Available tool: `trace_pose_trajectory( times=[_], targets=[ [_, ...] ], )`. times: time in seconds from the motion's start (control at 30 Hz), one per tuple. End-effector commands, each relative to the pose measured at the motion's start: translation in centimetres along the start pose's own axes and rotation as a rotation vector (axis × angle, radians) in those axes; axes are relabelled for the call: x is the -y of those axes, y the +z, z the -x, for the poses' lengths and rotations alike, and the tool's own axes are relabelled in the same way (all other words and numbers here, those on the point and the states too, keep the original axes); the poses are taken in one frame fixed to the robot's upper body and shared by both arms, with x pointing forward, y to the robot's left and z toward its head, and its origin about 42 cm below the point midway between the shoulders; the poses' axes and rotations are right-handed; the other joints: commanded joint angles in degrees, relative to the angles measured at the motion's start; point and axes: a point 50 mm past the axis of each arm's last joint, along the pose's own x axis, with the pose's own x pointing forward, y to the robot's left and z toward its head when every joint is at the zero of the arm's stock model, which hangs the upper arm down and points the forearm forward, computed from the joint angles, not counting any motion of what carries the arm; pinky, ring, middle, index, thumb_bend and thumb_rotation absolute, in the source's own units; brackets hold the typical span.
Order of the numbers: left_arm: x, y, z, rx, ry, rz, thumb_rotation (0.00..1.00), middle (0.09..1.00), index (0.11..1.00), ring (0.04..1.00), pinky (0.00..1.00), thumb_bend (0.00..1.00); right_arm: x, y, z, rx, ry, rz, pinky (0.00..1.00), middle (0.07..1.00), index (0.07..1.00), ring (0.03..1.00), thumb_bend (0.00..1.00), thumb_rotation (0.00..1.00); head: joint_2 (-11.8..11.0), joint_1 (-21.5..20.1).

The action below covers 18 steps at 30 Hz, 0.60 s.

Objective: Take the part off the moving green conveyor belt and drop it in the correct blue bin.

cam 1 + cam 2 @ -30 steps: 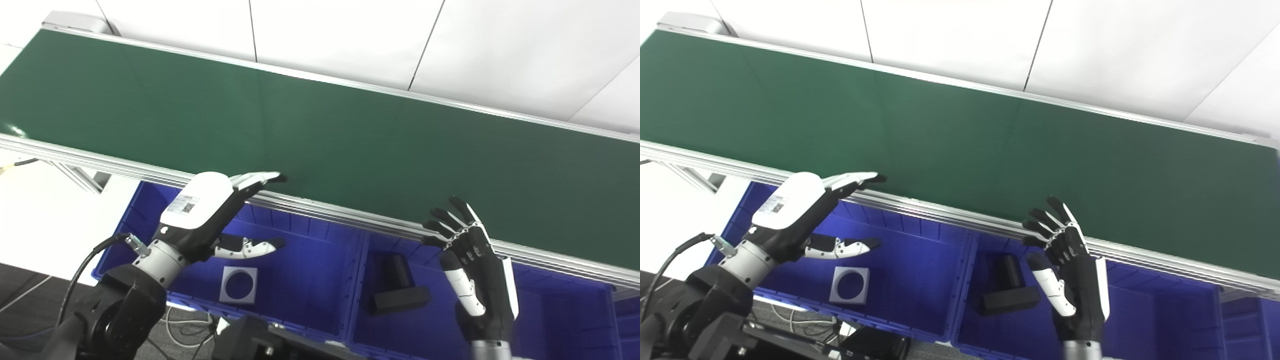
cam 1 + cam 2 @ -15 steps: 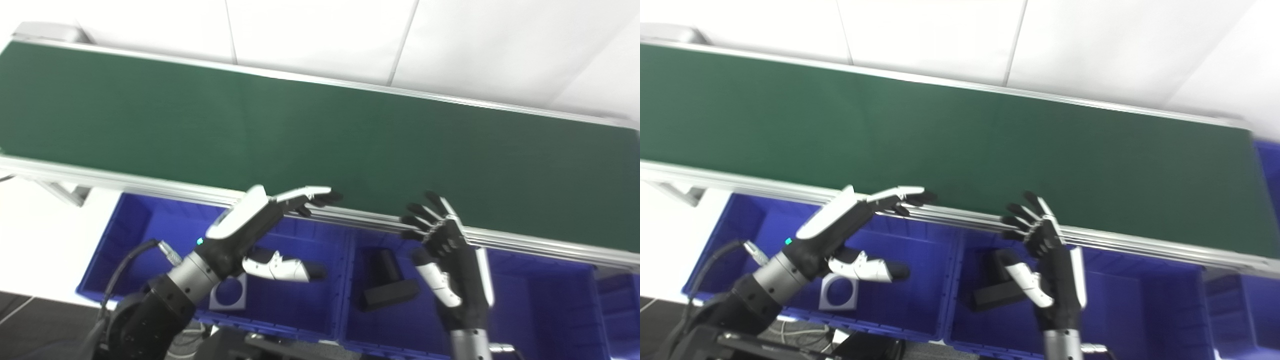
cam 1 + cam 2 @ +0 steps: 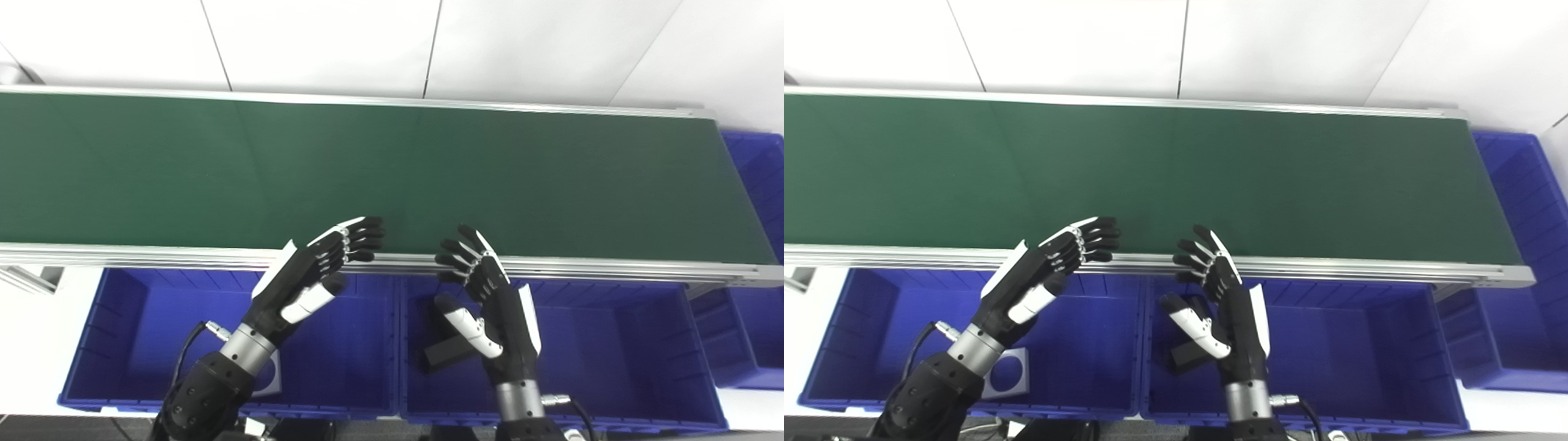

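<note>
Left robot hand (image 3: pixel 309 278) and right robot hand (image 3: pixel 490 300) both spread, empty, at conveyor belt (image 3: pixel 392 177) near edge. No part visible; late reach risks missing it.

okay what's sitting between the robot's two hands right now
Nothing is held or lying between the left hand and right hand; in the right eye view only the conveyor rail and bin walls show there.

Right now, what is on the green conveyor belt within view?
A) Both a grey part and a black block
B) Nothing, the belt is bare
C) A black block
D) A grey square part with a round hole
B: the green conveyor belt shows no part; the grey square part and black block already lie in the blue bins, and both hands are open.
</note>
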Motion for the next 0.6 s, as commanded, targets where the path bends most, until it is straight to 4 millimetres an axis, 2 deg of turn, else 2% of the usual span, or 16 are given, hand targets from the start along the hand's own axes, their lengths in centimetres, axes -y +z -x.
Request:
trace_pose_trajectory(
  times=[0.0,0.2,0.57],
  targets=[
    [-0.7,0.4,-0.4,0.073,0.004,0.004,0.88,0.85,0.885,0.814,0.77,0.74,-0.9,1.0,-0.6,0.086,-0.016,-0.014,0.67,0.815,0.908,0.765,0.64,0.59,0.27,0.4],
    [-0.8,-0.4,-0.1,0.073,0.029,0.02,0.83,0.847,0.879,0.813,0.77,0.74,-0.5,1.2,-0.4,0.08,-0.033,0.006,0.67,0.817,0.904,0.77,0.62,0.61,0.76,2.57],
    [-0.1,-0.2,1.0,0.094,0.122,0.027,0.76,0.838,0.861,0.815,0.77,0.73,0.4,1.3,0.0,0.075,-0.026,0.039,0.66,0.81,0.892,0.757,0.64,0.64,0.54,6.07]
  ],
)
